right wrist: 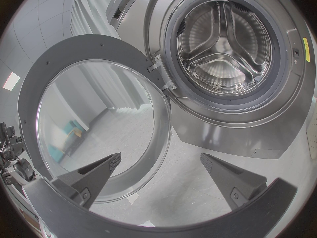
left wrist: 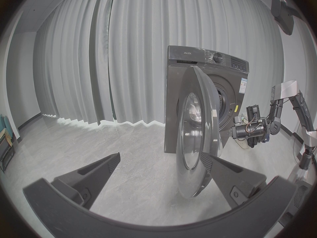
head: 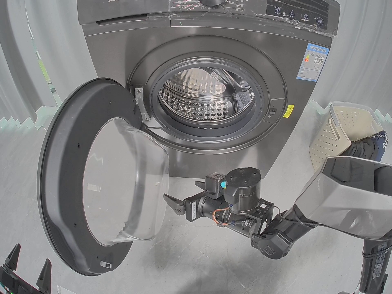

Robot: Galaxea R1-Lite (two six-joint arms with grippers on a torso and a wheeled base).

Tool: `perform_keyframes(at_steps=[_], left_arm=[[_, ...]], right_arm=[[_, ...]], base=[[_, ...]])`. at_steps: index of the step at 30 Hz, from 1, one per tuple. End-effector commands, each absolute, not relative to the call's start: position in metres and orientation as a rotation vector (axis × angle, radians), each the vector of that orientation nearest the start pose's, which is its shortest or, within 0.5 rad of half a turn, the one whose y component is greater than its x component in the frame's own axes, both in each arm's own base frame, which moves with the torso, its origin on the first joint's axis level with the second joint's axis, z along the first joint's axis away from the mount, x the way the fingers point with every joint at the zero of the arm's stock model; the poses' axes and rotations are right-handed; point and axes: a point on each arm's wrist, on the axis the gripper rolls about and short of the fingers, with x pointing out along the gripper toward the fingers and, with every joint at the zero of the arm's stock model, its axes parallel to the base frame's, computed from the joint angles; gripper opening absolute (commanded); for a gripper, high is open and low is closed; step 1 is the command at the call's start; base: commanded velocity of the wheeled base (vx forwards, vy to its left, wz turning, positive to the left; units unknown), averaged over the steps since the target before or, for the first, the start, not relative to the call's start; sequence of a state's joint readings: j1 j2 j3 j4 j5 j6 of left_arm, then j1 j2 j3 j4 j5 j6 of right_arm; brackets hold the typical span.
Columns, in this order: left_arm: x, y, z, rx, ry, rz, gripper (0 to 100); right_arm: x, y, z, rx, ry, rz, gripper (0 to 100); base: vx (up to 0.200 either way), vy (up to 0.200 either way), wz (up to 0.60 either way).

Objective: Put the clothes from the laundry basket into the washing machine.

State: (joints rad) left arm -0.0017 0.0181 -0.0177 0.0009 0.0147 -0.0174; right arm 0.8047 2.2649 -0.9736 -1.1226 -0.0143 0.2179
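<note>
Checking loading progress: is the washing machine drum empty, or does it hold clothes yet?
Empty. The drum shows only bare metal paddles and perforated wall; dark clothes lie in the laundry basket.

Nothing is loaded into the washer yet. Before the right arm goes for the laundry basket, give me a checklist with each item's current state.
1. Washing machine door swung fully open: ok.
2. Drum free of obstructions: ok, it looks empty.
3. Right gripper open and empty: ok.
4. Left gripper open, empty and away from the opening: ok, it is low on the door's outer side.
5. Clothes to pick up in the laundry basket: ok, a dark garment shows; how many there are, cannot tell.
6. Right gripper lined up with the basket: not ok, it sits below the machine's opening and points towards the door.
</note>
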Motion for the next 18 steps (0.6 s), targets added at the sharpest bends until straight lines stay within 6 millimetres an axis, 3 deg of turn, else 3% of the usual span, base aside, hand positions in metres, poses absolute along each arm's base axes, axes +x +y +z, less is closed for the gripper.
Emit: perform_keyframes(at_steps=[1, 4, 9, 13, 18], left_arm=[[-0.023, 0.000, 0.076, -0.015, 0.000, 0.015, 100], [-0.023, 0.000, 0.076, -0.015, 0.000, 0.015, 100], [-0.023, 0.000, 0.076, -0.017, 0.000, 0.015, 100], [-0.023, 0.000, 0.076, -0.017, 0.000, 0.015, 100], [-0.023, 0.000, 0.076, -0.017, 0.000, 0.014, 100]], right_arm=[[0.295, 0.302, 0.066, 0.140, 0.239, 0.761, 100], [0.300, 0.307, 0.066, 0.145, 0.228, 0.763, 100], [0.300, 0.324, 0.048, 0.142, 0.236, 0.781, 100], [0.300, 0.338, 0.051, 0.162, 0.196, 0.804, 100], [0.308, 0.335, 0.060, 0.178, 0.164, 0.790, 100]], base=[[-0.200, 0.000, 0.00], [-0.200, 0.000, 0.00], [0.000, 0.000, 0.00], [0.000, 0.000, 0.00], [0.000, 0.000, 0.00]])
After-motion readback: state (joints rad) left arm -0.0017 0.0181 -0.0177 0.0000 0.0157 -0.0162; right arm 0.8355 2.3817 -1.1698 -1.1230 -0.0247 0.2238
